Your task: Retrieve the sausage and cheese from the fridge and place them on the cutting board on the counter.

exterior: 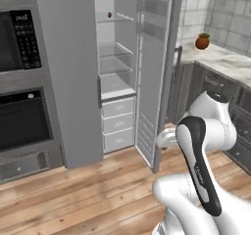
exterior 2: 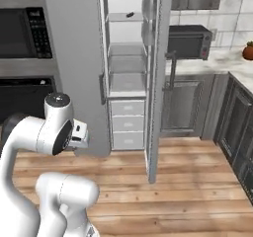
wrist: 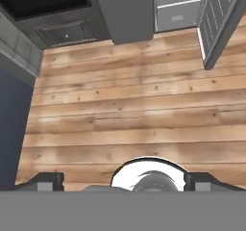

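The grey fridge (exterior: 68,82) (exterior 2: 74,58) stands with its right door (exterior: 157,72) swung open, glass shelves and white drawers (exterior: 117,124) showing. On the top shelf lies a small reddish-brown item, apparently the sausage (exterior: 109,14) (exterior 2: 129,15). The cheese and the cutting board are out of view. My arm is folded low in front of the fridge. My gripper (wrist: 124,182) points down at the wooden floor, open, its fingertips (wrist: 45,182) wide apart with nothing between them. The counter (exterior: 220,60) runs along the right wall.
The black built-in oven (exterior: 22,116) sits left of the fridge. The open fridge door juts out over the floor (wrist: 134,105). A reddish pot (exterior: 202,41) and a dark toaster oven (exterior 2: 188,41) stand on the counter. Dark cabinets (exterior 2: 237,127) line the right.
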Tool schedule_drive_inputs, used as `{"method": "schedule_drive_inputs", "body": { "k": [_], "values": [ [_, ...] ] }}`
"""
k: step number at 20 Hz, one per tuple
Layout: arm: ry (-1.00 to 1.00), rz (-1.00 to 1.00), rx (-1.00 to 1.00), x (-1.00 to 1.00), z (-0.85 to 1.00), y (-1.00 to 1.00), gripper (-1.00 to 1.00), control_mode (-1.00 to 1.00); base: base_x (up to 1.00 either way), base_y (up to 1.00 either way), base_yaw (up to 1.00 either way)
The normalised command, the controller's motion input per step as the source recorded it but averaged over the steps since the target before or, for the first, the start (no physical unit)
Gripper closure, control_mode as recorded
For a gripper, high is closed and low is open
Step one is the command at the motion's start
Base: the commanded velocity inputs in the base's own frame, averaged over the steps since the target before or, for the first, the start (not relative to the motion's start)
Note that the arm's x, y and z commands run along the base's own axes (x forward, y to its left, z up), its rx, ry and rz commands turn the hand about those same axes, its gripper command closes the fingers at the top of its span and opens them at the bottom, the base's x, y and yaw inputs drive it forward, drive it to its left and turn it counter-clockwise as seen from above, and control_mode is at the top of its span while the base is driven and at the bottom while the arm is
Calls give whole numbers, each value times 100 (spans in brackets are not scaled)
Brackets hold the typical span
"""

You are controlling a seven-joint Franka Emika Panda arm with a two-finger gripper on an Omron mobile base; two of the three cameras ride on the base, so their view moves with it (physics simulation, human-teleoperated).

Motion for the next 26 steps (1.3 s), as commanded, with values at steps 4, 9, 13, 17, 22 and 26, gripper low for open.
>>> {"method": "schedule_drive_inputs", "body": {
  "k": [4, 9, 13, 17, 22, 26],
  "values": [
    [0, 0, 0, 0, 0, 0, -100, 100, 100, 92, 8],
    [0, 0, 0, 0, 0, 0, -100, 100, 98, 44, 0],
    [0, 0, 0, 0, 0, 0, -100, 100, 99, 4, 0],
    [0, 0, 0, 0, 0, 0, -100, 100, 97, -1, 0],
    [0, 0, 0, 0, 0, 0, -100, 100, 59, -32, 4],
    [0, 0, 0, 0, 0, 0, -100, 100, 50, -37, 4]
  ]
}}
